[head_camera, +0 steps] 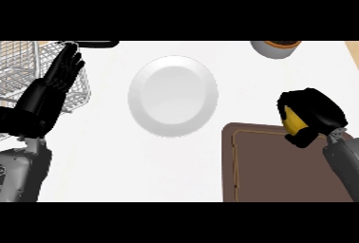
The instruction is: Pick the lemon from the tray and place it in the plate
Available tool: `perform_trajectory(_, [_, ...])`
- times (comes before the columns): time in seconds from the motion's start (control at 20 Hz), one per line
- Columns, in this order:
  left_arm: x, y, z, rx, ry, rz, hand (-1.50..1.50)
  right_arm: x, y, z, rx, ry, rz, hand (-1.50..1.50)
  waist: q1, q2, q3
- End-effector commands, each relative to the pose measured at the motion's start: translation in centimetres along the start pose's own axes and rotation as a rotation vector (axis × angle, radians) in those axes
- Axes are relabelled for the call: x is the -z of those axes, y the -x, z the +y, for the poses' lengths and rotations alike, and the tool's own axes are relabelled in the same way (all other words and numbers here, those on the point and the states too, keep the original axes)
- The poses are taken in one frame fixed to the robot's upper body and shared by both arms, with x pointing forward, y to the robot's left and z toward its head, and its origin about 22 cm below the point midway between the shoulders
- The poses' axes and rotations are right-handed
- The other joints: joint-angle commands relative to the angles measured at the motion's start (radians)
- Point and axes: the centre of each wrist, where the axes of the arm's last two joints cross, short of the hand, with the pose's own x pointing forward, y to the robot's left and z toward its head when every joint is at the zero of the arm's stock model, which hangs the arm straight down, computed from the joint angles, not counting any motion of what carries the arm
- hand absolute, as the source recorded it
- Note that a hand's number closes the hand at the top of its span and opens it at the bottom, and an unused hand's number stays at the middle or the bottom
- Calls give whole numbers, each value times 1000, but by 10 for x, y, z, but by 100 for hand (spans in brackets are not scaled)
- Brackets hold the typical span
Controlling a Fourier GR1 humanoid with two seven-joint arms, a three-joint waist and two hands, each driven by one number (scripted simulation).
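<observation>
A yellow lemon (294,121) shows between the curled fingers of my right hand (316,114), which is shut on it just above the top right corner of the brown tray (270,168). Most of the lemon is hidden by the hand. The white plate (172,96) lies on the counter to the left of that hand, apart from it, with nothing on it. My left hand (52,88) rests open at the left edge, fingers up, in front of a wire basket.
A wire basket (21,64) stands at the far left behind the left hand. A round pot with a dark top (277,47) sits at the back right. A dark object (98,43) lies at the back left.
</observation>
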Motion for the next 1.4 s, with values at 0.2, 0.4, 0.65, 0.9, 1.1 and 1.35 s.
perform_trajectory(0.2, [16, -11, -19, -7, 47, -42, 0, 36, 54, -75, 110, 141, -138, 150, 48, 19, 3])
perform_trajectory(0.4, [11, -5, -20, -12, 58, -27, 0, 52, 56, -81, 213, 225, -312, 150, 44, 12, 3])
perform_trajectory(0.65, [14, 3, -15, -1, 18, 10, 0, 80, 42, -113, 435, 257, -567, 150, 9, 1, -1])
perform_trajectory(0.9, [9, 3, -7, 0, 2, 12, 0, 109, 18, -114, 528, 214, -688, 150, -10, -10, -3])
perform_trajectory(1.1, [7, 11, -10, 21, -15, 9, 0, 134, -19, -120, 515, 169, -747, 150, -25, -14, -4])
perform_trajectory(1.35, [2, 10, 2, -5, -34, 10, 0, 158, -72, -120, 549, 95, -790, 150, -45, -23, -4])
